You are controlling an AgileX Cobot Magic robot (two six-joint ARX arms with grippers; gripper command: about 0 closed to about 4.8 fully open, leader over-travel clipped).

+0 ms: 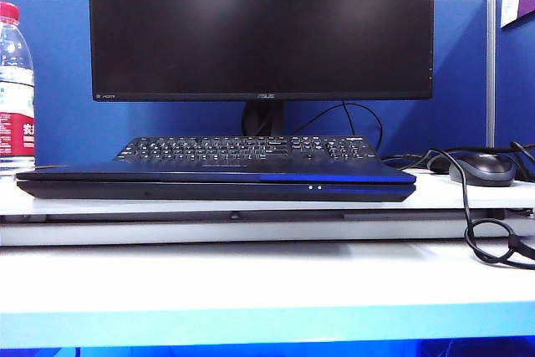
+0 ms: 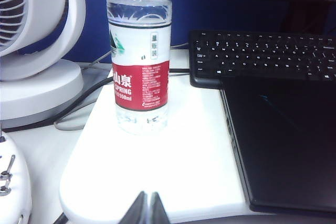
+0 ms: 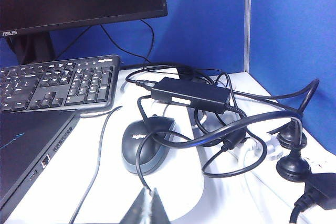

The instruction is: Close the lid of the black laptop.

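Blue partition behind, white counter (image 1: 251, 282) below. Left claw (image 2: 146, 208) pinched narrow, tips together, holding nothing, hovering over the bare counter near a water bottle (image 2: 139, 51) with a white fan (image 2: 37, 40) beyond. Right claw (image 3: 147, 208) likewise closed to a point and empty, poised over a grey mouse (image 3: 144, 145) and a tangle of cables (image 3: 236, 129) around a power brick (image 3: 191, 93). Neither claw touching the black laptop (image 1: 216, 181), lying between the two arms, long axis running side to side, in front of the separate keyboard (image 1: 247, 150) and the ASUS monitor (image 1: 261, 27). Lid (image 2: 286, 140) already flat on the base, no gap visible from the front. Judged done: nothing left to push. Neither arm clearly the nearer.
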